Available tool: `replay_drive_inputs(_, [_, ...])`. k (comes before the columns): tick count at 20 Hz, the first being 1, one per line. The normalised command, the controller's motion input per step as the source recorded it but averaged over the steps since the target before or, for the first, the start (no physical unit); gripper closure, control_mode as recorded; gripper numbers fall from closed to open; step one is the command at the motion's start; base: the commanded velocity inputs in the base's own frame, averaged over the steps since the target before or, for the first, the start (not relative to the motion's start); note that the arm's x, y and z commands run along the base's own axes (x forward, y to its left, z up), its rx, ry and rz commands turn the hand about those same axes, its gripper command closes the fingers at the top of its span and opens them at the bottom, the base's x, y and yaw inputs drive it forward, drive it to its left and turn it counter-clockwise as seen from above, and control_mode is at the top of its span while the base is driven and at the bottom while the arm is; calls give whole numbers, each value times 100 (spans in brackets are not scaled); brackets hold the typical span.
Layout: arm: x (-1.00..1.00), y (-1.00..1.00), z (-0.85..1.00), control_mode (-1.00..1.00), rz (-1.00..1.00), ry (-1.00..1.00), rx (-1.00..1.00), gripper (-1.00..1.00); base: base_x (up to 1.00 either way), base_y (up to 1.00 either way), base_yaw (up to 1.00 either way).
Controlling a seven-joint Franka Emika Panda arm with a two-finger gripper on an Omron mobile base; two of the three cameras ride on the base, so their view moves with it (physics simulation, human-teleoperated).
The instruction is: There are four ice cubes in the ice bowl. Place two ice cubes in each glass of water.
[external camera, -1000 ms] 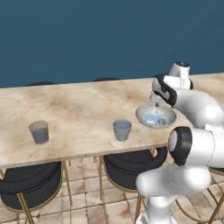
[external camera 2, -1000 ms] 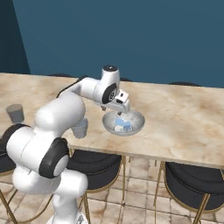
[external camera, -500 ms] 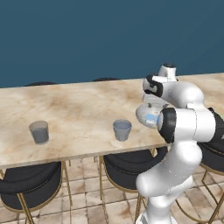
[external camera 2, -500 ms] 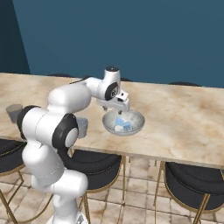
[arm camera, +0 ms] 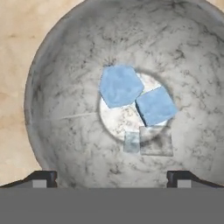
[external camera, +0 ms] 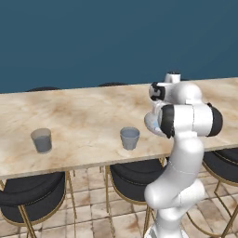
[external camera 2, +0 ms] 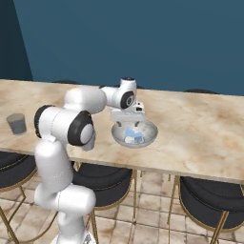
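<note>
The ice bowl is a mottled grey-white dish seen from straight above in the hand view. Two light-blue ice cubes lie side by side at its centre, and two paler ones sit just below them. My gripper hangs open above the bowl with its fingertips spread wide and nothing between them. From the right base the gripper is just over the bowl and its ice cubes. Two glasses of water stand left of the bowl, which my arm half hides.
The long marble counter runs across both base views, with dark stools on gold legs tucked along its near edge. A dark blue wall stands behind it. One glass stands at the far left in the right base view.
My arm's elbow and upper links have swung across in front of the bowl. The hand has stayed over the bowl and the gripper has stayed open.
</note>
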Motion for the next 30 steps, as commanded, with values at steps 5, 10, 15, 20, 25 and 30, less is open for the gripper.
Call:
replay_drive_inputs(5, [9,-72,-29,-100,27,5,-2,-100,0,0,0])
replay_drive_inputs(10, [21,-1,-12,-100,12,2,-1,-100,0,0,0])
replay_drive_inputs(15, [21,7,-37,-100,12,1,-9,-100,0,0,0])
replay_drive_inputs(20, [8,13,-46,-100,11,9,-10,-100,0,0,0])
replay_drive_inputs(25, [12,20,-39,-100,6,8,-7,-100,0,0,0])
replay_drive_inputs(30, [46,0,-12,-100,0,0,-2,-100,0,0,0])
